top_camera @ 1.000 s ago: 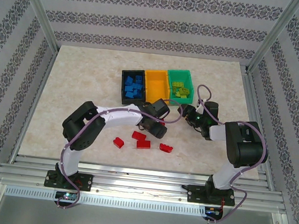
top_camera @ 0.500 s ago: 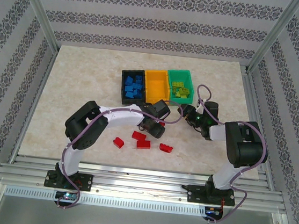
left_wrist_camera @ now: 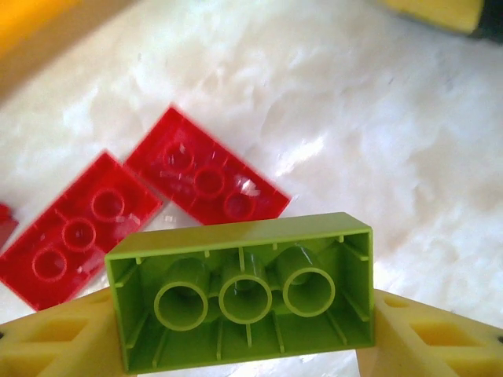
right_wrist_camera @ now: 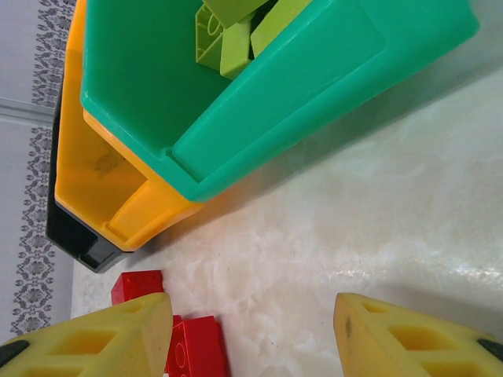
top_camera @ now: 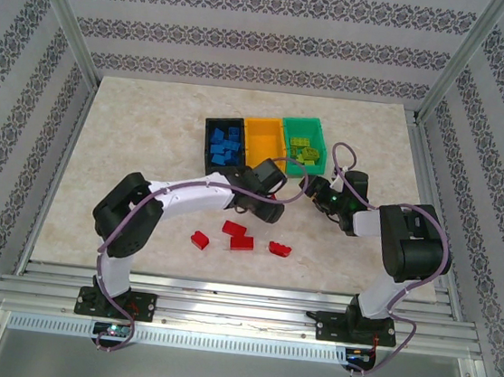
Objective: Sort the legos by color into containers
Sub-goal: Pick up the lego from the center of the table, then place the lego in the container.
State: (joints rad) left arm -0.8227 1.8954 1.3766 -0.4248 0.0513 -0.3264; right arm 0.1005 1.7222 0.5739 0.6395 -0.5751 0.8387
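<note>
Item 1, held piece: the left gripper is clamped on a lime green brick. One yellow finger presses each short end, and the brick's hollow underside faces the wrist camera.

Item 2, position: the overhead view places this gripper above the table, just near of the orange bin. The wrist view shows two red bricks lying flat side by side on the table below the held piece.

Item 3, right gripper: its fingers are apart with nothing between them. It sits just right of the left gripper, close to the near wall of the green bin.

Item 4, containers: the black bin, the orange bin and the green bin stand joined in a row, black at the left.
- Blue bricks lie in the black bin.
- Lime bricks lie in the green bin.

Item 5, surroundings:
- Four loose red pieces lie on the table near of both grippers.
- A purple cable loops up beside the green bin's right near corner.
- The two wrist heads sit close together in front of the orange and green bins.
</note>
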